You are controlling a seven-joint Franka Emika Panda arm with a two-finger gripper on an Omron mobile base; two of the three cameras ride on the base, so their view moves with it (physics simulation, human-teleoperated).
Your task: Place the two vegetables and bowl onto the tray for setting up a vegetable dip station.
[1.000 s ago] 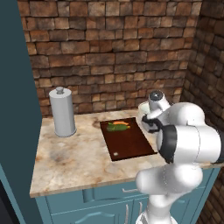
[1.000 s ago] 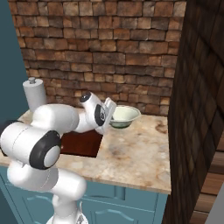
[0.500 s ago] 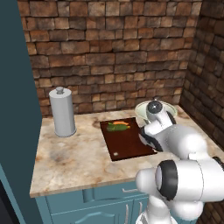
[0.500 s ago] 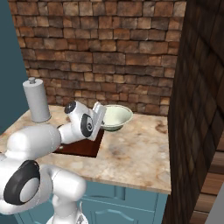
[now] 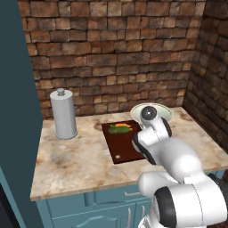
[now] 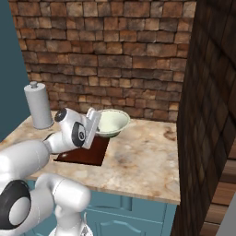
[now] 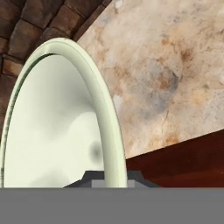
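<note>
occluded: tray (image 5: 120, 149) right part, bowl (image 5: 158, 110) front, behind arm | cut off: bowl, hand view

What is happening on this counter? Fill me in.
The gripper is shut on the rim of the bowl, holding it at the tray's far right edge. The cucumber and carrot already lie on the tray. A grey canister stands off to the left.

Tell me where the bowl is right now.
In the right base view the bowl is held by its rim in the tool, lifted just off the counter at the tray's far right corner.
</note>
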